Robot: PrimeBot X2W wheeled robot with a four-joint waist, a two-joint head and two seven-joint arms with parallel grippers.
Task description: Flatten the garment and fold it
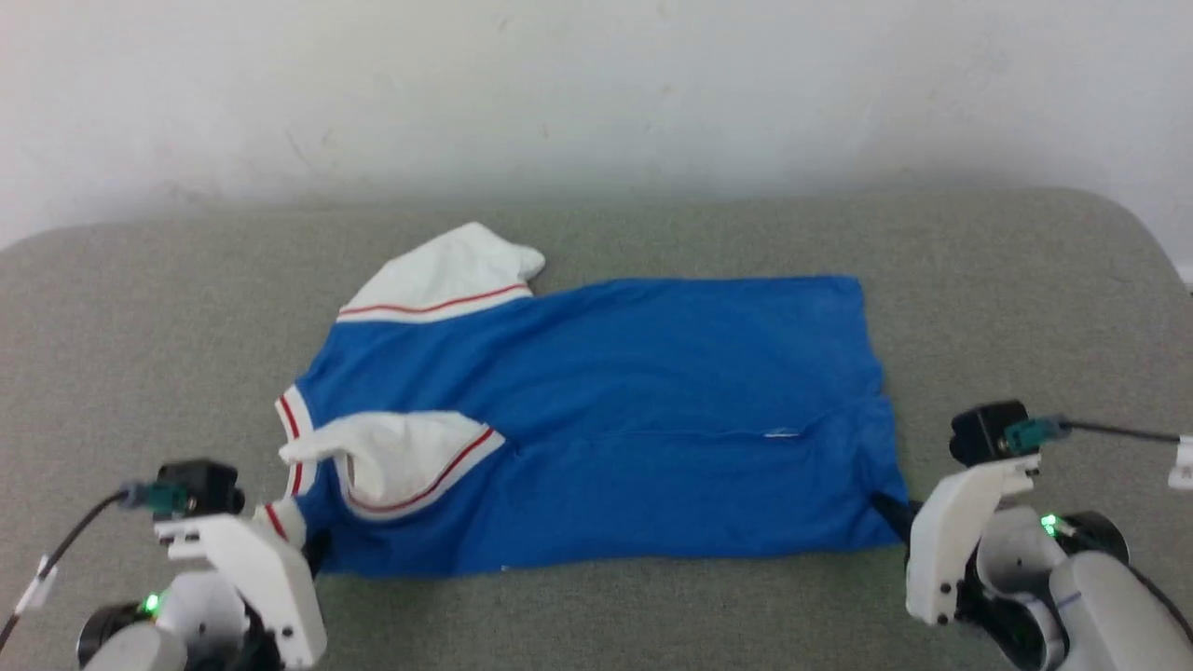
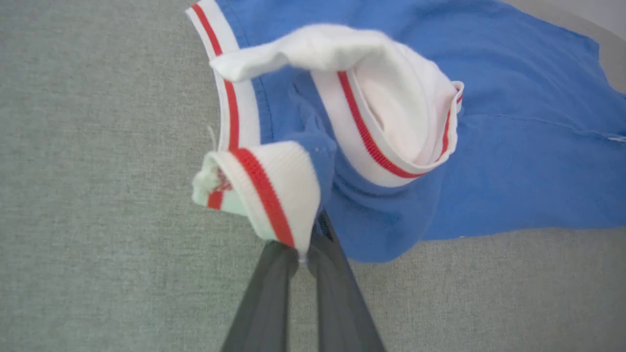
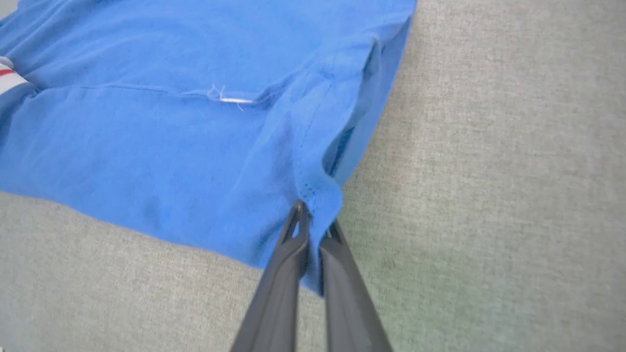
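where left gripper [image 2: 304, 253] pinches, garment [image 1: 652, 391] curls.

Middle of the table [image 1: 1025, 308], lengthwise left to right: garment [image 1: 652, 391]. Neck end toward the left edge, hem toward the right edge. far sleeve [image 1: 447, 275] out toward the back edge, near sleeve [image 1: 405, 457] folded onto the body. At the front-left corner, left gripper [image 1: 312, 550] pinched on the neckband [image 2: 264, 190]; at the front-right hem corner, right gripper [image 3: 313, 220] pinched on too.

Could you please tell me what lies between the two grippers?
In the head view, the garment spans from left gripper to right gripper, both gripping it.
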